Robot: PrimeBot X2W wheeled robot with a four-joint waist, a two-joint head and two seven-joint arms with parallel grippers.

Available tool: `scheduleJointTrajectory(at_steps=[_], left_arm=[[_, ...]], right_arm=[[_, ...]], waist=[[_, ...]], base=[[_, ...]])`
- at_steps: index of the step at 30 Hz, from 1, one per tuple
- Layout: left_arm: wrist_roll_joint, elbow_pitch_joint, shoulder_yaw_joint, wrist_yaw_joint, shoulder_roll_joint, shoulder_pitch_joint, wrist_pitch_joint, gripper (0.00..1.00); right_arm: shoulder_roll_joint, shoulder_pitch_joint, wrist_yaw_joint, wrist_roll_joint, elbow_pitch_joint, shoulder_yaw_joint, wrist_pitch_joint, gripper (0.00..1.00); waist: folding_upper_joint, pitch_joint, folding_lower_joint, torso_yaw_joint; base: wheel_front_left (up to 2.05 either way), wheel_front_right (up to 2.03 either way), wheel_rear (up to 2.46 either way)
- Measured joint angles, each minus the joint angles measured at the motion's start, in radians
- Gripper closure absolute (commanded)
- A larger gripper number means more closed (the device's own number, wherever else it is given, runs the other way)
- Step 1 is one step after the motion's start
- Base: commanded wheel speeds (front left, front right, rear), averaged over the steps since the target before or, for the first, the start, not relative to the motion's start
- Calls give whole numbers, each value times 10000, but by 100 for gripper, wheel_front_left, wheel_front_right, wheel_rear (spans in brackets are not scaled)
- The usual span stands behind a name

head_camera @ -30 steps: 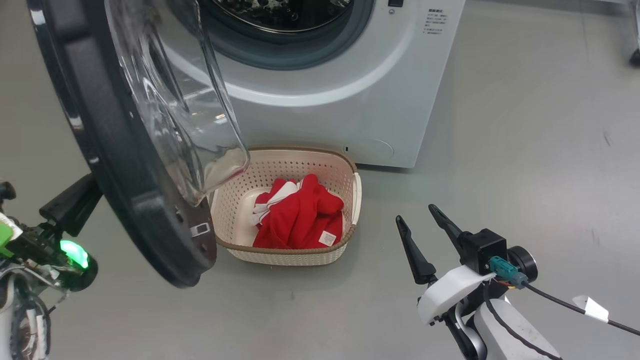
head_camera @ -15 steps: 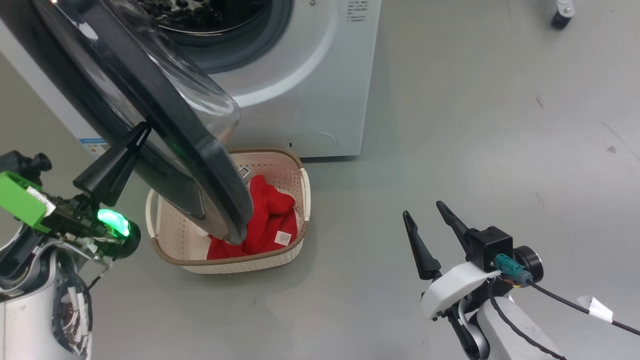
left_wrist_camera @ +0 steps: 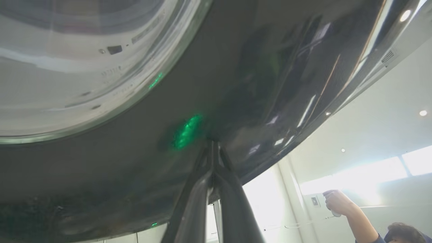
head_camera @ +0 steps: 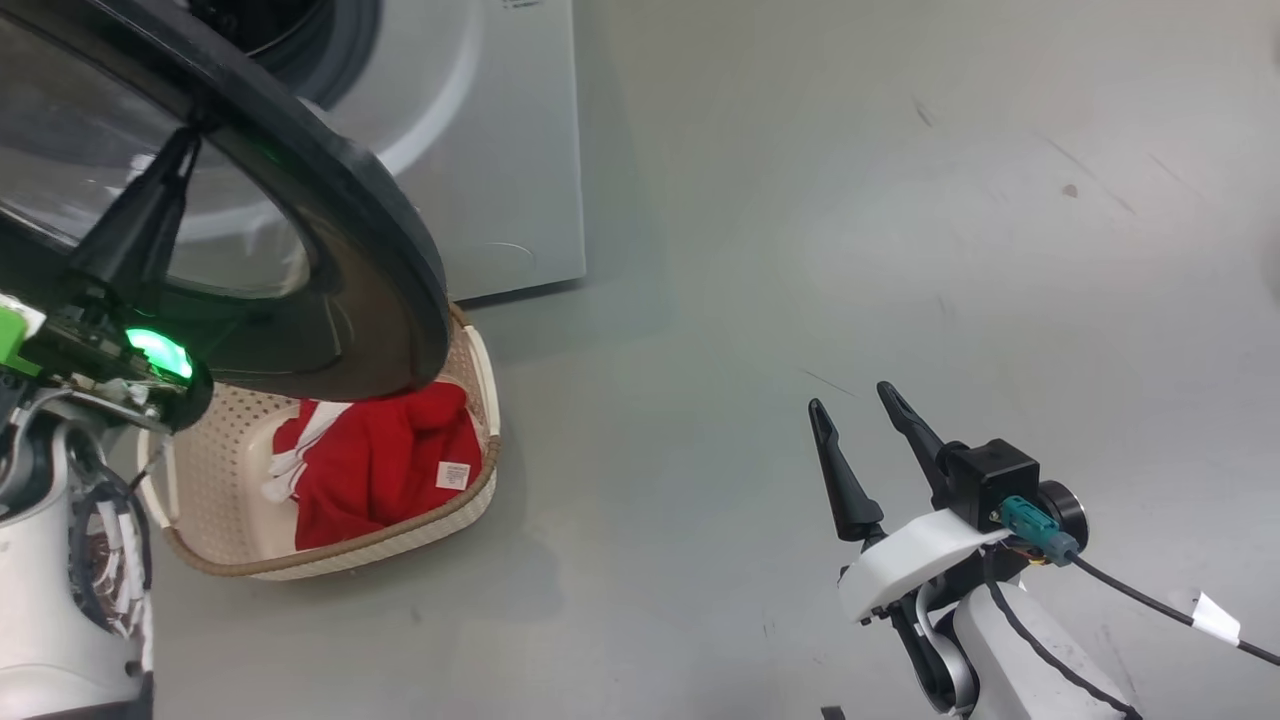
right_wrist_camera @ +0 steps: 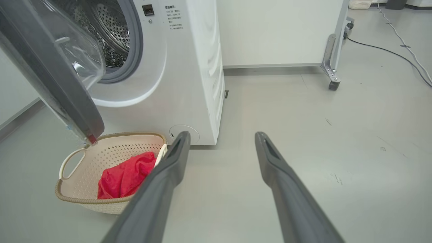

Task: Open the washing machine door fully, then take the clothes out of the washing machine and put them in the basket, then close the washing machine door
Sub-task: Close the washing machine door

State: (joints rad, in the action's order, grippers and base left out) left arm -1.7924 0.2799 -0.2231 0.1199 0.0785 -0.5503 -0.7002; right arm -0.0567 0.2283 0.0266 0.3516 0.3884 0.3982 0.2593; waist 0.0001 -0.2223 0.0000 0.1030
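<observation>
At the top left of the head view, the left gripper (head_camera: 186, 145) has its two fingers pressed together on nothing, and their shared tip meets the outer face of the washing machine door (head_camera: 385, 250). From those fingertips the door lies straight ahead at twelve o'clock, with the drum mouth (right_wrist_camera: 113, 44) of the washing machine (head_camera: 500, 150) beyond it at about one o'clock. Shutting the door looks like a matter of pushing along that same line. The left wrist view shows the closed tips (left_wrist_camera: 213, 145) against the wide rim, just outside the glass. Dark reflections there make it hard to say whether they bear firmly or only graze it, though contact seems likely.

This arm is plainly the nearer one. The right gripper (head_camera: 852, 397) hangs well apart at four o'clock from the door, over bare floor, its fingers spread wide and empty.

The door is round (so it has no long axis to line up with; only its face matters). It has a broad glossy black rim and a clear glass bowl that bulges toward the machine. It stands partly open, its lower edge hanging above the back of the basket (head_camera: 300, 565). The red clothes (head_camera: 380, 470) already lie in the basket on the floor before the machine, so I judge closing the door to be the only step left.
</observation>
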Motion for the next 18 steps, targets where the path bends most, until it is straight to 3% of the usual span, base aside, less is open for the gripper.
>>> scheduleJointTrajectory(at_steps=[8, 18], left_arm=[[527, 242, -669, 0, 328, -662, 1168, 100], [890, 604, -418, 2, -77, -1408, 1728, 100]], right_arm=[[13, 283, 27, 267, -222, 190, -2, 0], [25, 310, 207, 280, -288, -309, 0, 0]], waist=[[0, -475, 0, 1046], [0, -1007, 0, 1605]], base=[[0, 0, 0], [0, 0, 0]])
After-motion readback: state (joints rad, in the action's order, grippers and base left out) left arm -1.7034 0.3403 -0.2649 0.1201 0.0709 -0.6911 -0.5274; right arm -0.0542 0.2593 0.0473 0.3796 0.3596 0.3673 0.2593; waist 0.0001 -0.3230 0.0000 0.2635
